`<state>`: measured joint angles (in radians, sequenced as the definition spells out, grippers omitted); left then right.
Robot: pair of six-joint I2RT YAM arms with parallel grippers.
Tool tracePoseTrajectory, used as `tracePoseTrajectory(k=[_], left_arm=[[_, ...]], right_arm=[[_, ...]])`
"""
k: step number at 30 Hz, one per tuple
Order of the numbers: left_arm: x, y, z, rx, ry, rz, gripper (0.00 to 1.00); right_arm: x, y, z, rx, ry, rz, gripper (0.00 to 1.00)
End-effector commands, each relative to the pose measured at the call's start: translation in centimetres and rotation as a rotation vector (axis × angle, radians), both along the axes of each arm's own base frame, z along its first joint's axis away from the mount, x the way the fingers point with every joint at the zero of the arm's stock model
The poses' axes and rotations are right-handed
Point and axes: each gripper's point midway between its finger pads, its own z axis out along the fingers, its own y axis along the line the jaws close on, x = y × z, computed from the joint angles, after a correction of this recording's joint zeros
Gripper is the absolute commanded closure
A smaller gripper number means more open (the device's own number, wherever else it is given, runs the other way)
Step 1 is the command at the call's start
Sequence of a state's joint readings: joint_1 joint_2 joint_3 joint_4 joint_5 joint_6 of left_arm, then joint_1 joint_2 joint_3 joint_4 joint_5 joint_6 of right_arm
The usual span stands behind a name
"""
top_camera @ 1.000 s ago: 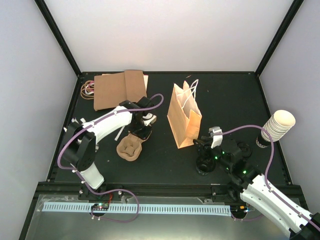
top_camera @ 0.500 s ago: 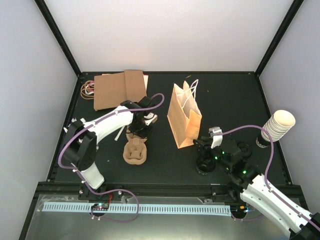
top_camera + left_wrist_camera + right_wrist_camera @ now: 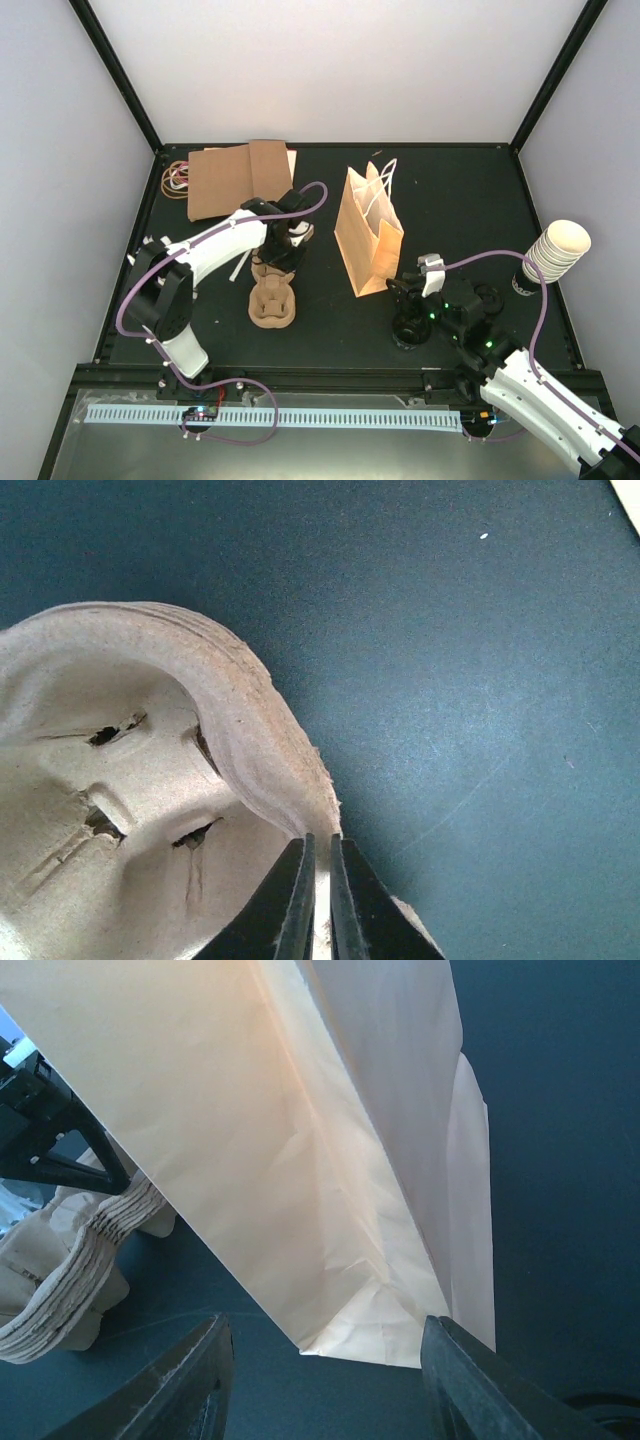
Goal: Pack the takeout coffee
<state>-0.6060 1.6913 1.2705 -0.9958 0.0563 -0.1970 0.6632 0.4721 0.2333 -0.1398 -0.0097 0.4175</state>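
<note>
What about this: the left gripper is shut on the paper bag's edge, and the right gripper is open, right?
No. The left wrist view shows the left gripper shut on the cup tray rim, not the bag. The right gripper is open.

A robot lab cell: white walls (image 3: 330, 70), black frame posts (image 3: 120, 82), dark table (image 3: 460, 200).
</note>
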Motion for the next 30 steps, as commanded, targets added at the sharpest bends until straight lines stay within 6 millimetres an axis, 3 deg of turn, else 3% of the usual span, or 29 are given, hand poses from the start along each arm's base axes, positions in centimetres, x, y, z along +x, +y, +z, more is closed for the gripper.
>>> tracePoseTrajectory(k=[1,3,6,17,26,30], left_arm=[[0.4,-0.6,1.3,-0.025,-0.019,0.000,0.87],[0.4,-0.5,1.1,-0.019,-0.012,-0.001,0.67],[0.4,-0.4,0.7,-0.004,-0.005,-0.003,0.64],[0.1,0.2,-0.4,0.013,0.030,0.000,0.75],[-0.1,0.1,0.6,-0.014,0.016,0.001,0.98],[-0.1,0.1,0.9,-0.019,0.014,0.002,0.98]], right_arm=[[0.2,0.1,0.5,0.014,-0.031,-0.002,0.45],[0.1,0.1,0.5,0.013,-0.030,-0.002,0.45],[0.1,0.1,0.5,0.012,-0.031,-0.002,0.45],[0.1,0.0,0.5,0.014,-0.032,-0.005,0.45],[0.1,0.0,0.5,0.014,-0.031,-0.005,0.45],[0.2,0.0,0.5,0.014,-0.030,-0.005,0.45]])
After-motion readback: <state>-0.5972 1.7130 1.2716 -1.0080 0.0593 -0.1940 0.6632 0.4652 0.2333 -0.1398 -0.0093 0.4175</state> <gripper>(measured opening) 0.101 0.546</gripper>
